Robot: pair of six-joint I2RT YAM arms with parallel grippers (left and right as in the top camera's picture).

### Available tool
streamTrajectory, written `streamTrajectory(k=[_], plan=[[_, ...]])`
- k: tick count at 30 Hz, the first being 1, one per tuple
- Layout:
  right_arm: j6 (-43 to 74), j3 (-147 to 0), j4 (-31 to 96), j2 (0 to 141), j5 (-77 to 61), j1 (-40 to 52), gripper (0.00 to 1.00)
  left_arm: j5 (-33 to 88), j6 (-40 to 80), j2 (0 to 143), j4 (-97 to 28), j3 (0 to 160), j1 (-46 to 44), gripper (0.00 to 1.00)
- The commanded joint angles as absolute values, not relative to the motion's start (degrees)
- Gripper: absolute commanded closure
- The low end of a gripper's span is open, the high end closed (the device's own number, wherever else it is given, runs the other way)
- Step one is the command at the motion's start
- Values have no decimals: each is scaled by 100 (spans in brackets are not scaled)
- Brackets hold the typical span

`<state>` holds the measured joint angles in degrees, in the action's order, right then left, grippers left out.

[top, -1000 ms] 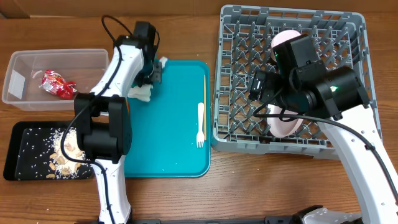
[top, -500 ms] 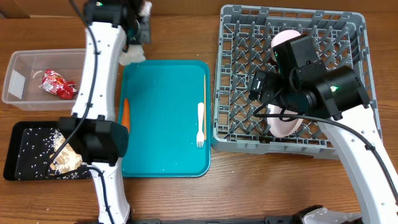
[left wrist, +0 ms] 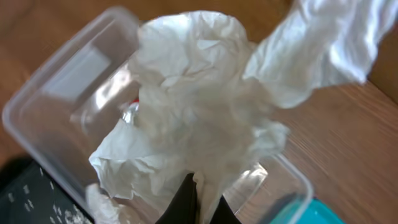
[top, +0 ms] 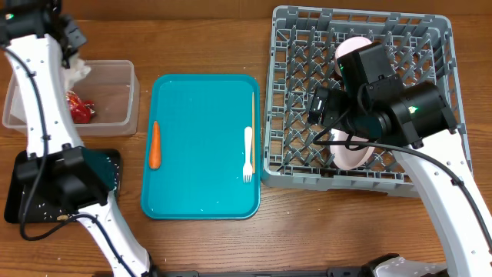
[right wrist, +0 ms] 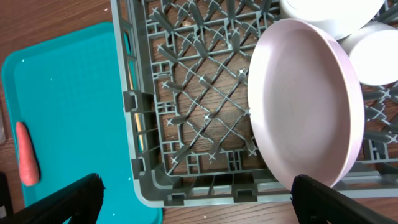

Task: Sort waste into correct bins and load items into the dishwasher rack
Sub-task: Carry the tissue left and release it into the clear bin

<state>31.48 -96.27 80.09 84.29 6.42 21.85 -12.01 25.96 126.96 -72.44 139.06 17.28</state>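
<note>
Grey dishwasher rack point(top: 296, 85) is sitting on the right of the table, just beside the teal tray point(top: 201, 177). Right arm is hovering over the rack. Right gripper point(right wrist: 198, 183) is spread wide with nothing between the fingers, hanging above the middle of the rack.

A pale pink plate point(right wrist: 305, 106) is standing on edge inside the rack, on the right in the wrist view. Two white dishes point(right wrist: 329, 12) are sitting just past it, cut off by the frame. Can't tell if they're touching.

Teal tray is lying mid-table and carrying three things:
- the carrot point(top: 154, 145), near its left edge
- the white fork point(top: 247, 154), near its right edge
- a single chopstick point(top: 253, 115), running along that edge just right of the fork

Left arm is reaching to the far left corner. Clear tub point(top: 123, 85) is sitting there, with the arm crossing over it. Black tray point(top: 17, 201) is lying just in front of the tub, mostly hidden under the arm, with rice grains point(left wrist: 62, 214) showing on it.

Left gripper point(left wrist: 196, 199) is clamped on a crumpled white napkin point(left wrist: 199, 112). The napkin is hanging over the tub's open top. Can't tell if its lower folds are touching the tub.

Red wrapper point(top: 81, 108) is lying inside the tub, below the napkin in the overhead view.
</note>
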Motion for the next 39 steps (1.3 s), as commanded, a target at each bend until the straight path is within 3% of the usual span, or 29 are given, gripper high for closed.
streamTrajectory(k=[1, 9, 12, 15, 17, 18, 19, 21, 26, 31, 35, 39], plan=[[3146, -9710, 7979, 8429, 703, 2187, 0, -681, 4272, 12558, -7328, 13437, 2062, 96], [3146, -9710, 7979, 8429, 703, 2187, 0, -134, 5804, 12560, -7133, 12317, 2381, 96], [3146, -9710, 7979, 8429, 703, 2187, 0, -36, 6178, 12560, -6960, 12077, 2388, 80], [3146, -9710, 7979, 8429, 703, 2187, 0, -56, 6173, 12560, -6827, 12073, 2388, 79], [3146, -9710, 7979, 8429, 703, 2187, 0, -56, 6143, 12560, -6777, 12075, 2388, 65], [3146, -9710, 7979, 8429, 703, 2187, 0, -51, 5931, 12560, -6733, 12075, 2388, 34], [3146, -9710, 7979, 8429, 703, 2187, 0, -49, 5765, 12560, -6709, 12075, 2388, 18], [3146, -9710, 7979, 8429, 703, 2187, 0, -38, 5334, 12558, -6702, 12101, 2388, 1], [3146, -9710, 7979, 8429, 703, 2187, 0, -56, 4202, 12549, -6834, 12571, 2379, 0], [3146, -9710, 7979, 8429, 703, 2187, 0, 141, 3918, 12543, -7970, 14084, 2237, 3], [3146, -9710, 7979, 8429, 703, 2187, 0, 563, 2692, 12543, -8886, 15036, 1789, 2], [3146, -9710, 7979, 8429, 703, 2187, 0, 357, 2281, 12543, -9651, 15189, 1295, 4]])
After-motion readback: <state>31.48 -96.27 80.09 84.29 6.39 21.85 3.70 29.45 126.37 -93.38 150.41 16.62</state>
